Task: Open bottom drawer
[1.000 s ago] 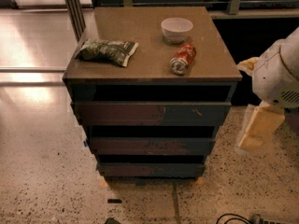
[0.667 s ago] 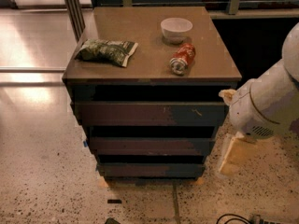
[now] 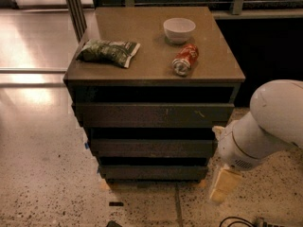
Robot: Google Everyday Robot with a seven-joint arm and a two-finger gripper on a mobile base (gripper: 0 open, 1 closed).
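The bottom drawer (image 3: 154,172) is the narrowest dark wooden front, lowest of three in the cabinet, just above the floor. Its front sits in line under the middle drawer (image 3: 151,147) and no inside shows. The widest top drawer (image 3: 154,114) is above both. My gripper (image 3: 224,184) hangs at the end of the white arm (image 3: 262,129), to the right of the cabinet's lower right corner, about level with the bottom drawer and just right of its right end. It holds nothing that I can see.
On the cabinet top (image 3: 142,65) lie a green snack bag (image 3: 108,52), a white bowl (image 3: 179,30) and a red can (image 3: 185,59) on its side. Speckled floor (image 3: 47,188) surrounds the cabinet. A dark cable (image 3: 236,220) lies at the bottom right.
The arm has swung down and left, bringing the gripper from the cabinet's right side lower toward the bottom drawer's right end. The drawers have not moved.
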